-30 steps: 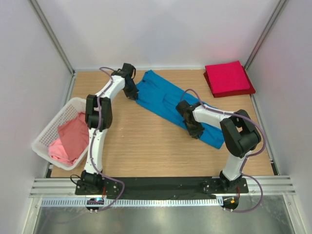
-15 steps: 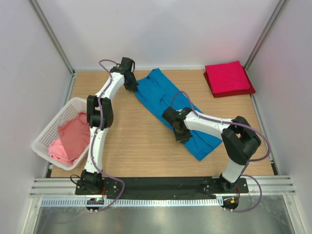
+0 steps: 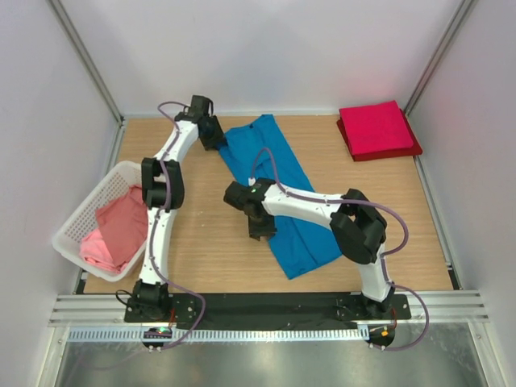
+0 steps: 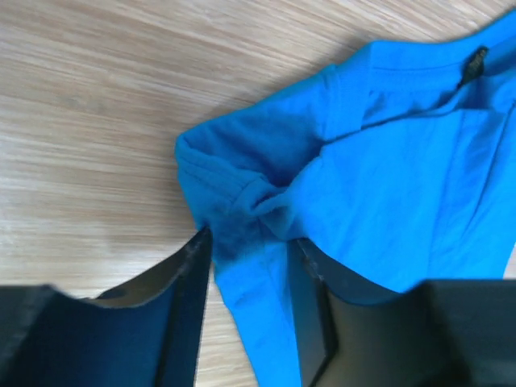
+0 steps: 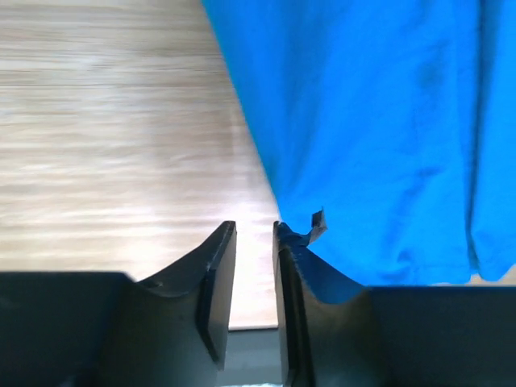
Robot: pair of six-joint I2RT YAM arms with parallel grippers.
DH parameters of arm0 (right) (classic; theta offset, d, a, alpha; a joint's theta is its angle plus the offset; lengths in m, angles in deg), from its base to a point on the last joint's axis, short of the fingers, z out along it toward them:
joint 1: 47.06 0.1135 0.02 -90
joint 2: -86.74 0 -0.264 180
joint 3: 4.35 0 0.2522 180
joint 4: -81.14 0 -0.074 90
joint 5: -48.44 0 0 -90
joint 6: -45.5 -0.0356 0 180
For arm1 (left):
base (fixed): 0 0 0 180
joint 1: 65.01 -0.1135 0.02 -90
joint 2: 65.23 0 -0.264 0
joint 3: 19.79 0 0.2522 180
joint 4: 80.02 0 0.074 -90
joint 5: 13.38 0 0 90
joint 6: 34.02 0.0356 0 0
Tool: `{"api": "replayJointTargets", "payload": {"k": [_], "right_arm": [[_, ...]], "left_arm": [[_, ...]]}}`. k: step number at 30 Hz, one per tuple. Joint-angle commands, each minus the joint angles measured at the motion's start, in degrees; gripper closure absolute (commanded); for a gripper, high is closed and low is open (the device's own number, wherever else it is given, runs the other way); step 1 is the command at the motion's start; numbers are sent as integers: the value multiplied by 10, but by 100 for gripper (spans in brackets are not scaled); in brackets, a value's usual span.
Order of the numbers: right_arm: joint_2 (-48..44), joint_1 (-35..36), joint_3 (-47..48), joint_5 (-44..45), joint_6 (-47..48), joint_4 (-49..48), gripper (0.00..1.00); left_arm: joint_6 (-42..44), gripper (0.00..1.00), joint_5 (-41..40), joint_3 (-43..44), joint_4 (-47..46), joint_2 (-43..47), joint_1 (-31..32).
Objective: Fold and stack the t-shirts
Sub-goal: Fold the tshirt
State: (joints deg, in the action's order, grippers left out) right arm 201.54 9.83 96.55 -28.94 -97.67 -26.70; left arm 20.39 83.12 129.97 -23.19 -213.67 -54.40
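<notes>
The bright blue t-shirt [image 3: 278,189] lies on the table as a long strip folded lengthwise, running from far centre to near centre. My left gripper [image 3: 214,137] is at its far left corner. In the left wrist view it [image 4: 250,242] stands open, with a bunched sleeve [image 4: 242,201] lying loose between the jaws. My right gripper [image 3: 262,230] is at the strip's left edge. In the right wrist view it [image 5: 254,230] is slightly open over bare wood, the blue t-shirt [image 5: 371,121] just right of its finger. A folded crimson stack [image 3: 375,129] sits far right.
A white lattice basket [image 3: 81,210] at the left table edge holds crumpled salmon pink t-shirts [image 3: 121,230]. White walls and metal posts close in the table on three sides. A black strip and metal rail run along the near edge.
Both arms swung the blue t-shirt round to the left, so it now lies more lengthwise. Both grippers, shut on the cloth before, have opened and let it go.
</notes>
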Motion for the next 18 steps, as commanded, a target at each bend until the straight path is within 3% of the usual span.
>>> {"api": "replayJointTargets", "payload": {"k": [1,6,10,14,18], "right_arm": [[-54,0,48,9,-29,82,64],[-158,-27,-37,-15,-17,104,56],[-258,-103,-119,-49,21,90,55],[-316,-235,-173,-76,89,74,51],[-318,-358,-217,-91,171,77,47]], "left_arm": [[-20,53,75,-11,-11,58,-6],[-21,50,122,-119,-9,172,8],[-13,47,89,-206,-5,256,35],[-11,45,47,-198,24,293,53],[-28,46,7,-181,114,322,88]]}}
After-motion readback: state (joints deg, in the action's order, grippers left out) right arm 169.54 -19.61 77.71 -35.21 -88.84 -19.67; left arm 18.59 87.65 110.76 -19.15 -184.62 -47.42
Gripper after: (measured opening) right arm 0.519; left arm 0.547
